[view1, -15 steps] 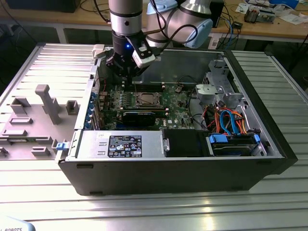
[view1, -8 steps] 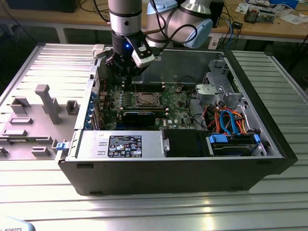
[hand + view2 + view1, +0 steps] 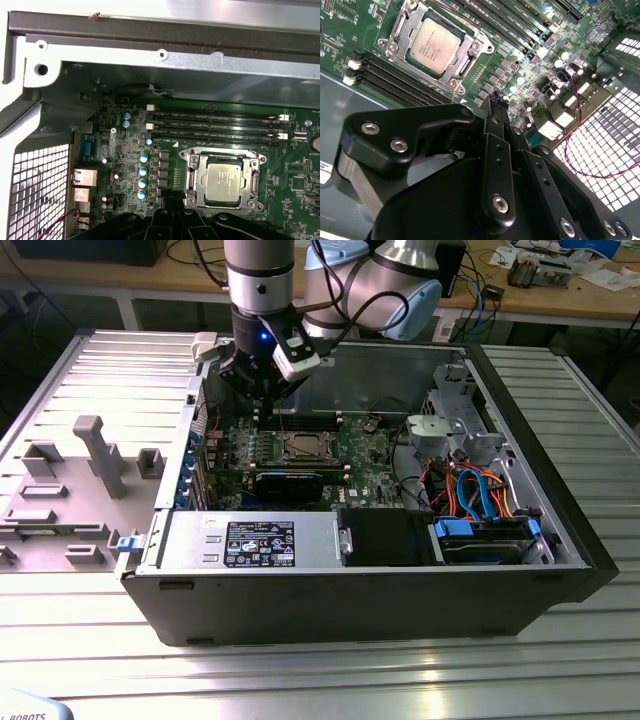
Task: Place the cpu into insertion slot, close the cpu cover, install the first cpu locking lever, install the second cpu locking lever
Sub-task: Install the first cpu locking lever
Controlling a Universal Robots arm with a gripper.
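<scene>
Saw the cpu (image 3: 434,44) seated in the insertion slot (image 3: 451,84), middle of the board (image 3: 335,50), hiding its centre, the cpu cover (image 3: 466,52) down around it. Found the hand (image 3: 492,105) pinched together, empty, base cut off.

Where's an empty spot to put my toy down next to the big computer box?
The ribbed metal table is bare along the front of the computer case, and again past the case on the exterior view's right. Crowded: inside the case, around the cpu, with memory slots and cables; and the grey fixture blocks on the exterior view's left.
</scene>
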